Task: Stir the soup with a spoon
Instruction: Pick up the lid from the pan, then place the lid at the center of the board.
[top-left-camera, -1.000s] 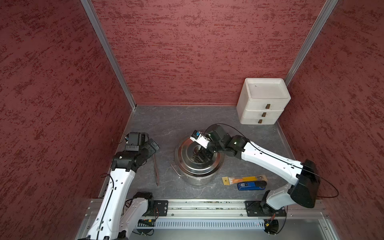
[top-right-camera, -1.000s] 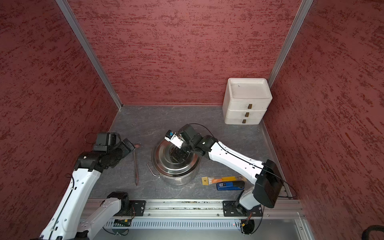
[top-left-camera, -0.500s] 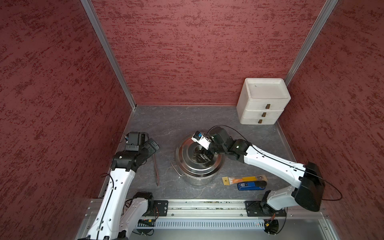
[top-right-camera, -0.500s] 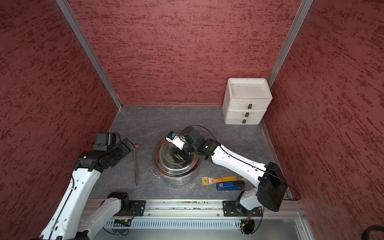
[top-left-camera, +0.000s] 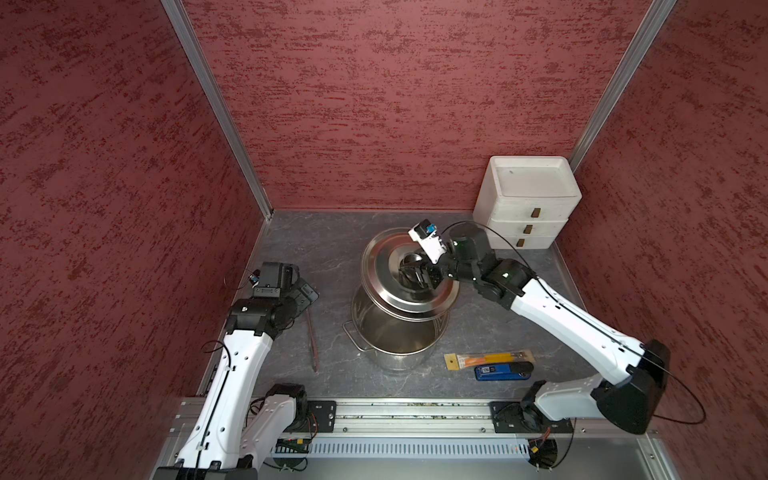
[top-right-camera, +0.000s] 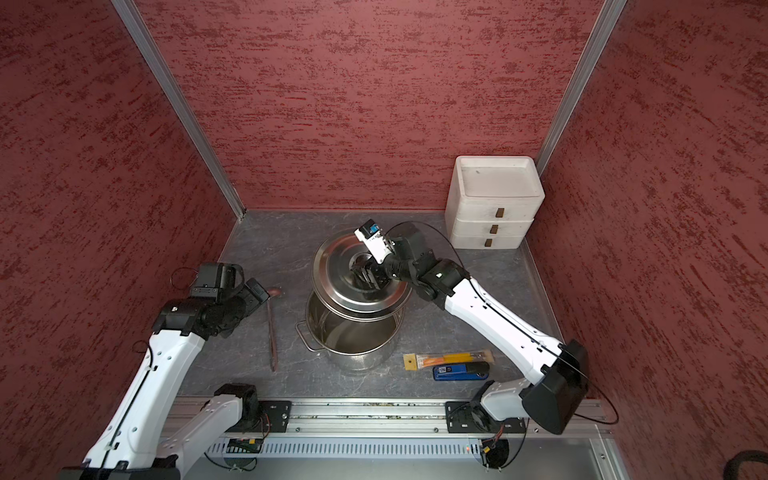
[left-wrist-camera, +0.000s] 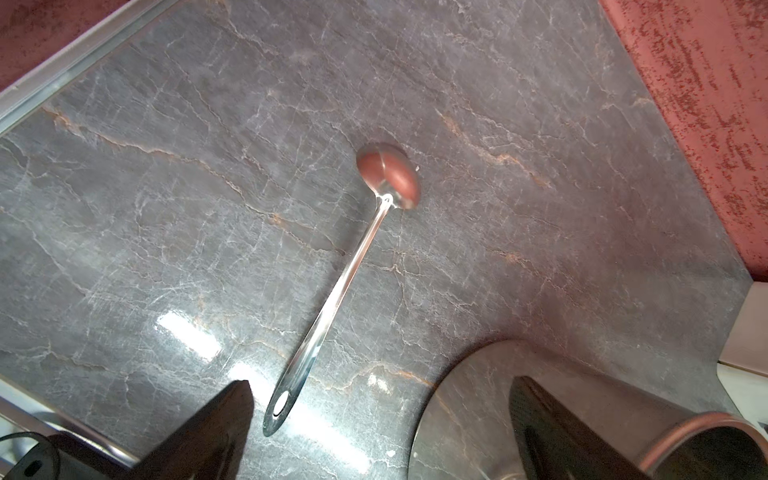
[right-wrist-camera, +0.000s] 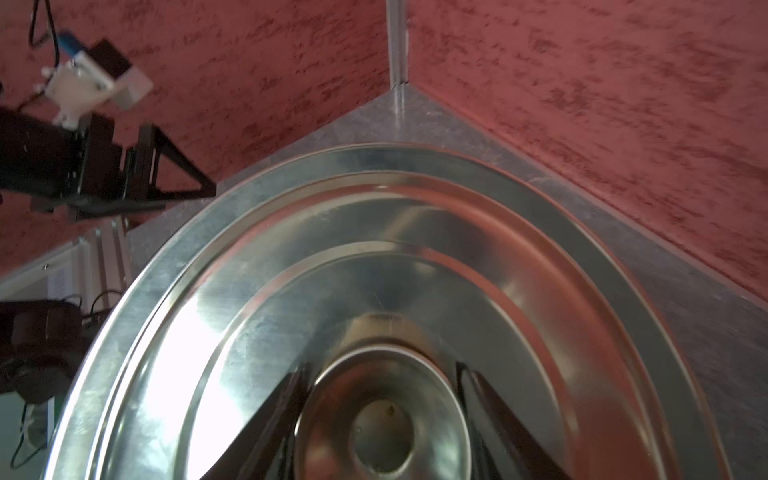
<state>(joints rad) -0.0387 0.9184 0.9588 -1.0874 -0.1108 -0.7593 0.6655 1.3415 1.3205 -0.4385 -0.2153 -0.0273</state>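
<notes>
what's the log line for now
right end effector: holds lid above pot | left end effector: open, near spoon | spoon: on table

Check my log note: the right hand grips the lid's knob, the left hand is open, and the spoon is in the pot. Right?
Wrong on the spoon: it lies on the table beside the pot, as the left wrist view shows. Rest is right.

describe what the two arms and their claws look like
The left arm and right arm have white shell links and black joints, on a silver rail. Thin black cables run along them. The left claw and right claw are black and angular; a white camera block with a blue part tops the right wrist.
</notes>
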